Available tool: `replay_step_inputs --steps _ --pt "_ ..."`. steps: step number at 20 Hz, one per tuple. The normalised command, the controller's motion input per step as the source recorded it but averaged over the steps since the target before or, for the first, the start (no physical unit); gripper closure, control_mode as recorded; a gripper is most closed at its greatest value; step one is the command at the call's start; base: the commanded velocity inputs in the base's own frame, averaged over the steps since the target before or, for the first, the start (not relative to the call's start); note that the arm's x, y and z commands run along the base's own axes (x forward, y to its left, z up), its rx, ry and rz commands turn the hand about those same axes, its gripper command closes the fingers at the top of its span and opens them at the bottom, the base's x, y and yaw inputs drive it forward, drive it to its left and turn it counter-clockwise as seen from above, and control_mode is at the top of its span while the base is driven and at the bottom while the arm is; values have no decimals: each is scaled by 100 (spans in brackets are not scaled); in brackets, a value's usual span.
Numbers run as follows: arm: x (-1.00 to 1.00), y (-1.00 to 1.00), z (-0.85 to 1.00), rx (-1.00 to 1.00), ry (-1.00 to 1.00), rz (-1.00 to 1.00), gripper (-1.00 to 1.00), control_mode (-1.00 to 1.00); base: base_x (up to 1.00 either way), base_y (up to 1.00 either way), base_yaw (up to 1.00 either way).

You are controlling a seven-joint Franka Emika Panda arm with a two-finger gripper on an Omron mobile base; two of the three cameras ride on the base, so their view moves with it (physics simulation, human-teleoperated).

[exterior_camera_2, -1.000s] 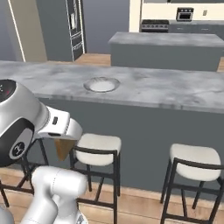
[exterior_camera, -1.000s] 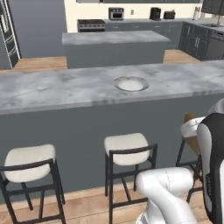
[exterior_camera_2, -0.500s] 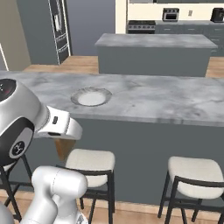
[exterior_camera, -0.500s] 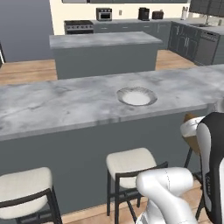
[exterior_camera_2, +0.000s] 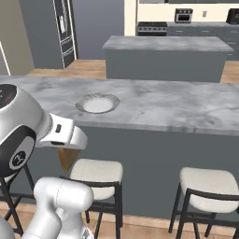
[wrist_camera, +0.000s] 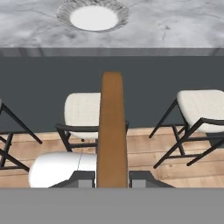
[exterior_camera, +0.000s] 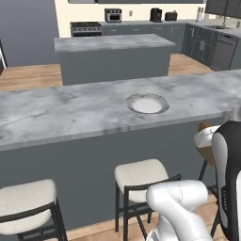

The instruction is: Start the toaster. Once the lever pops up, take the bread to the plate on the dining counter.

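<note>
My gripper [wrist_camera: 111, 178] is shut on the bread [wrist_camera: 111, 127], a brown slice seen edge-on that rises between the two fingertips. The bread [exterior_camera_2: 67, 158] hangs below the hand, lower than the top of the dining counter [exterior_camera_2: 163, 105] and on its near side. The plate [exterior_camera: 147, 103] is small, round and white, and lies on the grey marble dining counter [exterior_camera: 70, 113]. In the hand view the plate [wrist_camera: 94, 16] sits ahead, slightly left of the slice. A small dark toaster [exterior_camera: 171, 16] stands far off on the back counter.
White-seated stools [exterior_camera: 143, 174] [exterior_camera_2: 205, 186] stand against the counter's dark base, right under the hand's path [wrist_camera: 85, 109]. Beyond the counter are a grey-topped island [exterior_camera: 113, 44], a stove [exterior_camera: 85, 28] and a fridge [exterior_camera_2: 63, 28].
The whole picture has shifted: the base has driven closer to the dining counter, so the plate looks larger and nearer. The gripper stays shut on the bread.
</note>
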Motion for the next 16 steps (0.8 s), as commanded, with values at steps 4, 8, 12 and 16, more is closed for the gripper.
replay_step_inputs --steps 4,8,12,16 --pt "0 0 0 0 0 0 100 100 55 0 7" --pt "0 0 0 0 0 0 100 100 48 0 10" --pt "0 0 0 0 0 0 100 100 31 0 6" --pt "0 0 0 0 0 0 100 100 7 0 0"
